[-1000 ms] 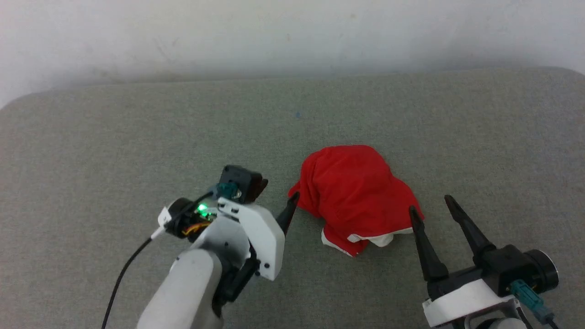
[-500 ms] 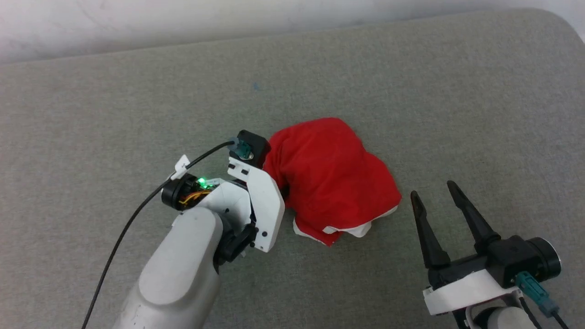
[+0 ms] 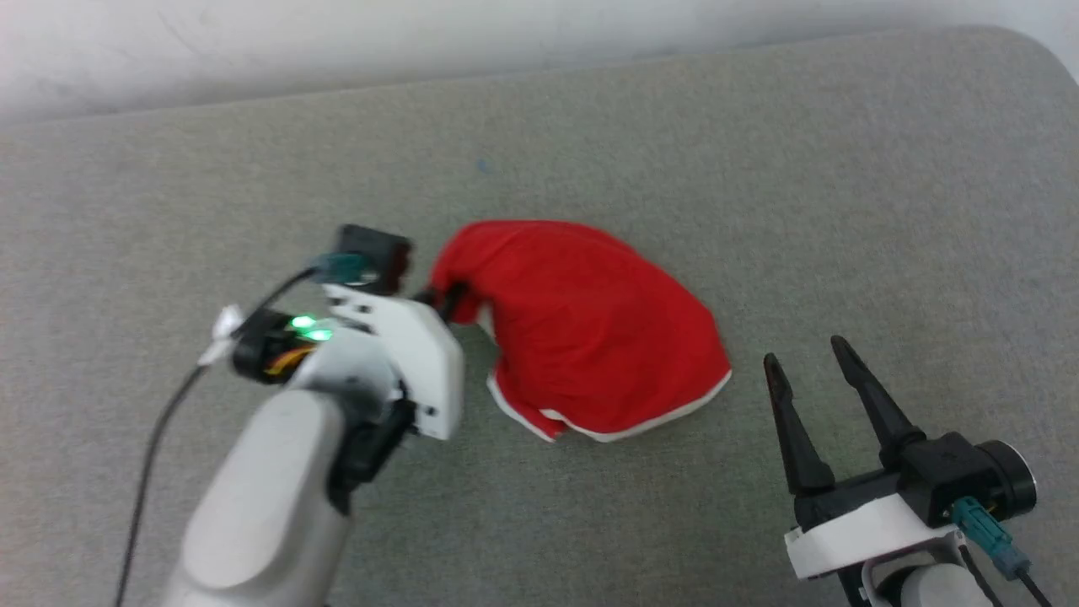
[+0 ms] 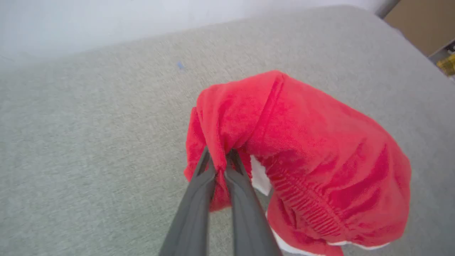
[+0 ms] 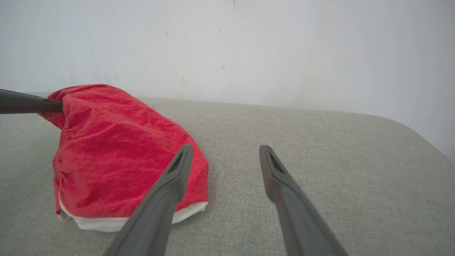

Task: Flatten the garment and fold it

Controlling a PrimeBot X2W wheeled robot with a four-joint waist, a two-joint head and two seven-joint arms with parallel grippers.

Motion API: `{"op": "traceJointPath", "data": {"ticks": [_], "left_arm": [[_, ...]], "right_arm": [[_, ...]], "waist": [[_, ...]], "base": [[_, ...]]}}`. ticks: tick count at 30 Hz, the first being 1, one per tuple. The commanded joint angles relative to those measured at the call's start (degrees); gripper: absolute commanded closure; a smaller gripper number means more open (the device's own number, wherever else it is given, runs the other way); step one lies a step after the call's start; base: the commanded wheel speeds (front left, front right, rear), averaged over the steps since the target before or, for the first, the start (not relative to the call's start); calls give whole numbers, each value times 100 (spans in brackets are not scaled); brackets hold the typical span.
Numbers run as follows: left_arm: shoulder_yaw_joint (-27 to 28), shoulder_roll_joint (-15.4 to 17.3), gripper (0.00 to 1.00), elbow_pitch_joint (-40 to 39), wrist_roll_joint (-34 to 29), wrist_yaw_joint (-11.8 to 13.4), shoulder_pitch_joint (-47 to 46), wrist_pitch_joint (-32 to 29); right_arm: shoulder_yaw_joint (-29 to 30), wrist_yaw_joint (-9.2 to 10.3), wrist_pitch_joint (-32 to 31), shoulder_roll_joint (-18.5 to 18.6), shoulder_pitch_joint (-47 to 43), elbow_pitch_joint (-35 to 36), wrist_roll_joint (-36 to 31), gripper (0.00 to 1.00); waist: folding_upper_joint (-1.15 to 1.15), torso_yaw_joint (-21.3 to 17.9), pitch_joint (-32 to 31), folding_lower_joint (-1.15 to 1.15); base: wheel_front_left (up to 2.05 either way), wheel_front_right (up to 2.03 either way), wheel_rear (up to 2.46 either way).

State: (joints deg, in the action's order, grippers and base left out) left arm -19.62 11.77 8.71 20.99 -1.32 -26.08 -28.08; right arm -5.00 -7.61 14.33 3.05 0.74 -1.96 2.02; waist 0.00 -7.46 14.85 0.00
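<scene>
Background, head view: a pale wall is seen along the top of the frame, above a grey fabric surface with a rounded corner at the upper right.
Garment, head view: the red garment is bunched at the centre, with its white edge band laid along the lower side.
Left gripper, head view: the left gripper, blurred, is set at the garment's upper left corner.
Right gripper, head view: the right gripper is held at the lower right with its jaws spread, just beside the cloth and not touching it.
Left wrist view: the left gripper is pinched together on a fold of the garment, which is raised there.
Right wrist view: the right gripper is spread wide with nothing between its fingers. The garment is seen at the left of the frame.
</scene>
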Motion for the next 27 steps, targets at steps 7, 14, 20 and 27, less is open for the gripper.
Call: {"op": "traceJointPath", "data": {"ticks": [7,14,20,27], "left_arm": [[1001,556,100,-806,384,530,1013,257],[1300,660,0,-764,414,616,1733,862],[1210,417,0,-709,99,484,1873,2450],[858,177,0,-673,-516,403,2291,4166]], "right_arm": [[-40,12,7,-17,-135,-66,-21,0],[-88,12,-28,-17,-228,-144,-32,0],[-64,12,-47,-17,-267,-180,-60,0],[-1,12,-250,34,-231,-61,-38,0]], "waist": [[0,522,-698,0],[0,714,-877,0],[0,915,-1075,0],[0,1284,-1238,0]], "base": [[0,0,0],[0,0,0],[0,0,0],[0,0,0]]}}
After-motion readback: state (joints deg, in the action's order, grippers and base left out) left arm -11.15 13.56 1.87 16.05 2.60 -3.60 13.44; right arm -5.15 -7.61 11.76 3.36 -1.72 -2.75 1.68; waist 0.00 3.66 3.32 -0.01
